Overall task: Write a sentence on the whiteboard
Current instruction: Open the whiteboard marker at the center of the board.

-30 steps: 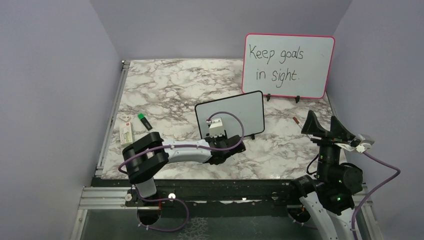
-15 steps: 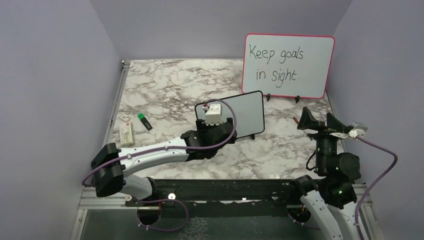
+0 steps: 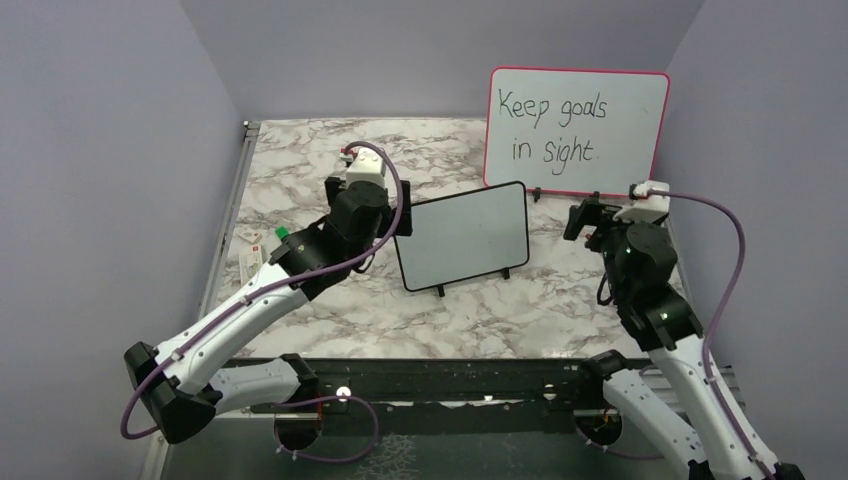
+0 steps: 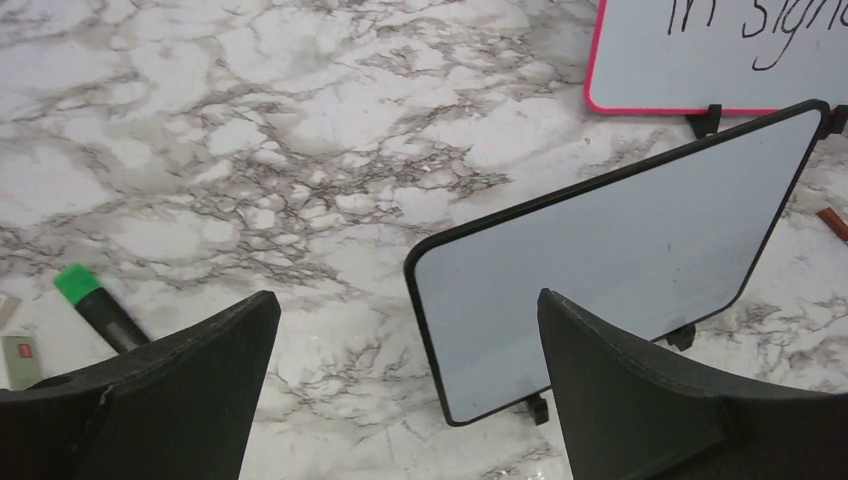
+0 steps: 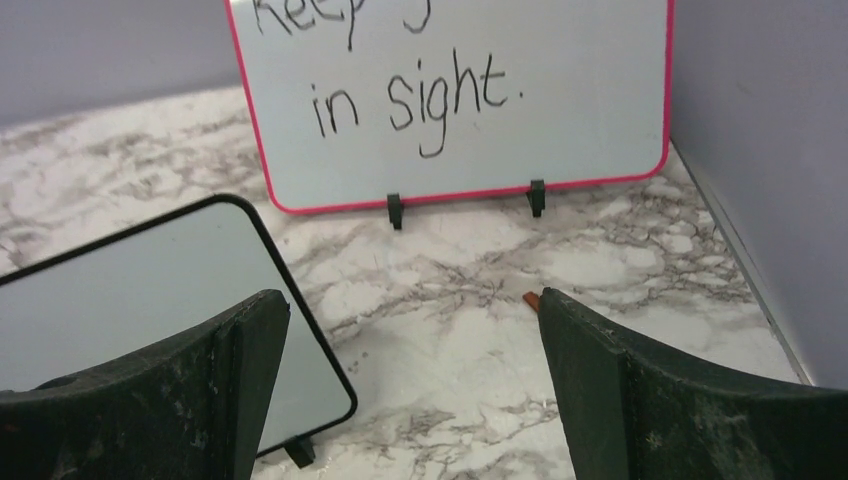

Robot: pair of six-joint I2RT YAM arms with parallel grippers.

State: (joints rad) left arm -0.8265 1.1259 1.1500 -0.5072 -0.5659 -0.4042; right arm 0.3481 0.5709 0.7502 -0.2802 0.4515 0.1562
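Observation:
The whiteboard (image 3: 462,236), black-framed with two small feet, stands tilted mid-table; it also shows in the left wrist view (image 4: 620,270) and the right wrist view (image 5: 130,300). Its face shows no writing. My left gripper (image 3: 365,205) hovers up and to the left of the board, jaws wide open and empty (image 4: 407,300). My right gripper (image 3: 587,215) hangs to the board's right, open and empty (image 5: 415,300). A reddish-brown marker tip (image 5: 530,298) lies at the board's far side (image 4: 832,222).
The pink-framed board (image 3: 575,130) reading "Keep goals in sight" stands at the back right against the wall. A green-capped marker (image 3: 283,234) and a small white box (image 3: 250,265) lie near the table's left edge. Purple walls close in both sides.
My left arm lifted and swung back-left, away from in front of the whiteboard, and its jaws opened wide. My right arm reached forward and tipped its open gripper down over the table.

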